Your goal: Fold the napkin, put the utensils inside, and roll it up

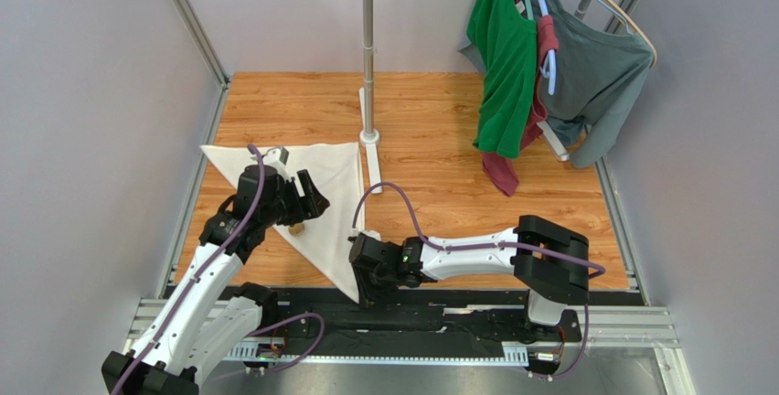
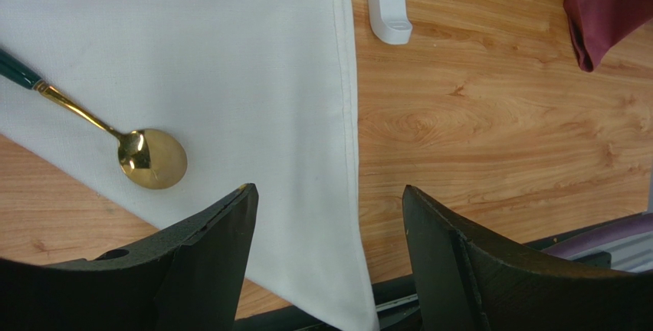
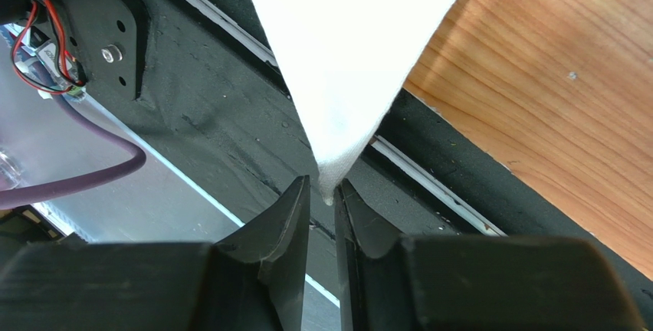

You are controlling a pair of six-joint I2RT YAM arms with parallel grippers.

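Note:
The white napkin (image 1: 315,180) lies folded into a triangle on the wooden table, its near corner hanging over the front edge. The spoon (image 1: 295,228), with a brassy bowl and dark handle, lies on the napkin's left part; it also shows in the left wrist view (image 2: 153,158). My left gripper (image 1: 297,203) hovers open and empty above the napkin (image 2: 230,55), the jaws (image 2: 329,193) wide apart. My right gripper (image 1: 366,290) is at the napkin's near corner (image 3: 345,55); its jaws (image 3: 323,185) stand narrowly apart with the corner's tip between them.
The white pole stand (image 1: 369,66) rises just right of the napkin, its foot (image 2: 387,1) close to the hem. A green shirt (image 1: 503,57), a grey shirt (image 1: 594,66) and a dark red cloth (image 1: 512,171) hang at back right. A black rail (image 3: 230,116) runs along the front edge.

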